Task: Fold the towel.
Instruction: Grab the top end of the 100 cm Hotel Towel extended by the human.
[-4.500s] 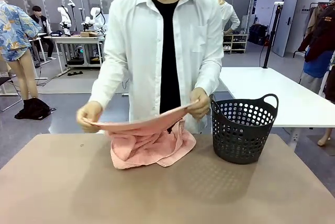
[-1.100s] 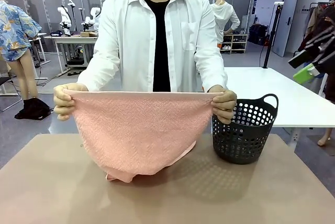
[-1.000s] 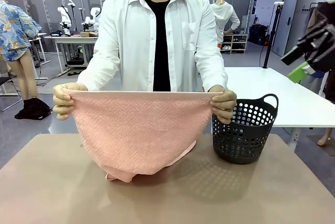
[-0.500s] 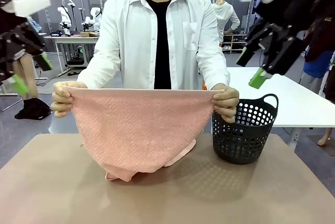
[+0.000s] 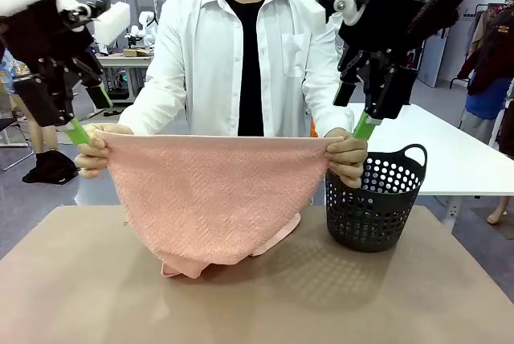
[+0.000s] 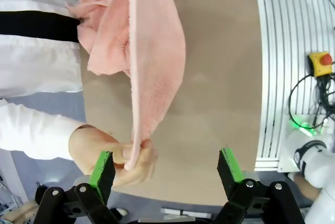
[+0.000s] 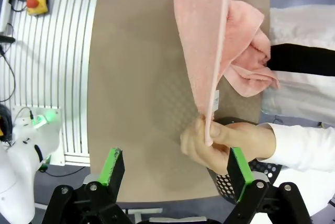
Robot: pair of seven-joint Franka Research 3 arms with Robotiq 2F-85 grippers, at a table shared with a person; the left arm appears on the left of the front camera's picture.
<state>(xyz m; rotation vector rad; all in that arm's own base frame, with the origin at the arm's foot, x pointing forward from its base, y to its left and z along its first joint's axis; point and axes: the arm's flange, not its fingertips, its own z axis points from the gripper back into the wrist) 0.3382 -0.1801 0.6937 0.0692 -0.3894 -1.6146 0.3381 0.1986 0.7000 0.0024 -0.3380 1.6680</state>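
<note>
A person at the far side holds the salmon-pink towel (image 5: 213, 195) up by its two top corners, one hand (image 5: 90, 151) at each end. Its lower edge rests bunched on the table. My left gripper (image 5: 91, 113) hangs open just above the corner at picture left. My right gripper (image 5: 353, 109) hangs open just above the other hand (image 5: 347, 155). In the left wrist view the towel (image 6: 154, 62) runs edge-on towards my open left gripper (image 6: 166, 165), with the hand (image 6: 112, 153) near one finger. In the right wrist view the towel (image 7: 201, 41) and hand (image 7: 225, 143) lie just beyond my open right gripper (image 7: 175, 166).
A dark perforated plastic basket (image 5: 373, 199) stands on the tan table (image 5: 401, 296) to the right of the towel, below my right gripper; its rim (image 7: 246, 174) shows under the person's hand. The person's body is close behind the towel.
Both arms have swung in from the picture's sides and come up to the towel's top corners. The person has lifted and spread the towel. Both grippers stay open.
</note>
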